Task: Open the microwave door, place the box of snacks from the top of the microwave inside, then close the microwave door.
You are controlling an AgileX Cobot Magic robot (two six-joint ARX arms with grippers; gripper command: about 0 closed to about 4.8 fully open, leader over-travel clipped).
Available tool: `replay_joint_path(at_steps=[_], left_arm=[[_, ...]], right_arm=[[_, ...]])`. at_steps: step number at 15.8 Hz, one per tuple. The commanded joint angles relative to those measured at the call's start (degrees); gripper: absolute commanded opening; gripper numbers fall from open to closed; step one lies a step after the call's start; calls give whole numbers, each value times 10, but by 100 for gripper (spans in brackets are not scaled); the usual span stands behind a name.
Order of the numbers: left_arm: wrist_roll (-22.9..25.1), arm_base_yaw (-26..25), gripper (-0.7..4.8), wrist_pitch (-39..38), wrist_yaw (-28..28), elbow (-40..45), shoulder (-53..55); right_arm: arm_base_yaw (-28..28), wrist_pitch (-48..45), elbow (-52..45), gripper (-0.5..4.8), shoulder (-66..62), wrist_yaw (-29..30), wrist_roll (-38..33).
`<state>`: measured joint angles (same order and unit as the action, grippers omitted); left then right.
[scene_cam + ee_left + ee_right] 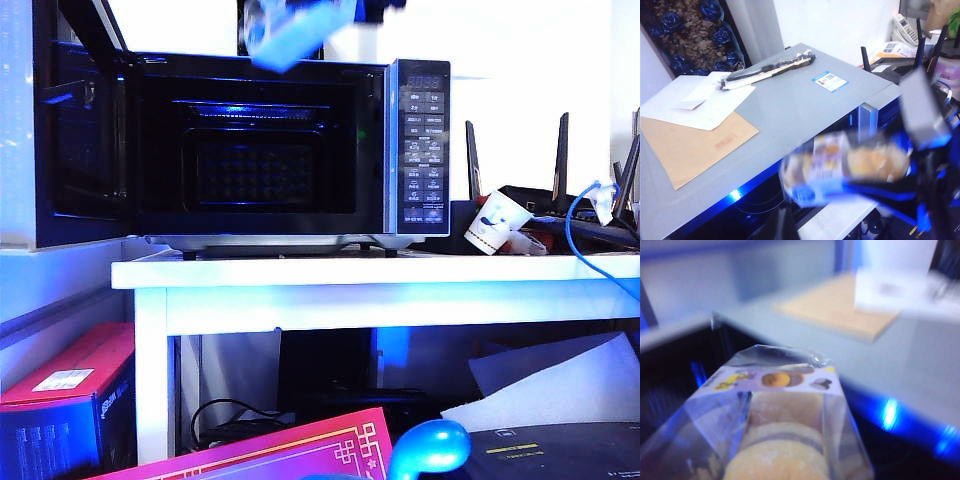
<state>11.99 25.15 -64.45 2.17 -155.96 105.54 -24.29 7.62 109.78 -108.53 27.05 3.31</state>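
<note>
Blurred box of snacks [785, 435] hides the right pincer's grip — left pincer closed, unseen.

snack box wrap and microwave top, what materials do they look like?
Box of snacks, carried above the open microwave by the right gripper: clear glossy plastic film, likely; round cakes show through it, with a printed paper-like label. Microwave top: smooth matte grey, probably painted sheet metal; a flat even surface with a sticker on it.

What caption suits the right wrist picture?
Right gripper carries the box of snacks above the open microwave.
</note>
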Motion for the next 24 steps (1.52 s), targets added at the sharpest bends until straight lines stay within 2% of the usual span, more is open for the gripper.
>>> replay_joint_path(at_steps=[1, 4, 8, 12, 15, 16, 20, 24], left_arm=[[0, 1, -6, 6, 0, -2, -3], [0, 1, -6, 1, 0, -2, -3], [-2, 1, -6, -10, 0, -2, -3], [-2, 1, -7, -6, 0, -2, -3], [-2, 1, -7, -5, 0, -2, -3], [-2, 1, -7, -5, 0, -2, -3], [-2, 1, -7, 6, 0, -2, -3], [-2, 1, -6, 7, 0, -2, -3]], right_arm=[[-5, -69, -50, 242, 5, -1, 2], [-11, -166, -110, 242, -23, -4, -3], [-27, -279, -113, 242, -93, -100, -18], [-40, -382, -112, 242, -146, -122, -23], [-65, -448, -111, 242, -190, -245, -22], [-66, -467, -111, 242, -200, -257, -22], [-70, -455, -33, 242, -266, -261, -22], [-70, -387, 144, 242, -372, -261, -22]])
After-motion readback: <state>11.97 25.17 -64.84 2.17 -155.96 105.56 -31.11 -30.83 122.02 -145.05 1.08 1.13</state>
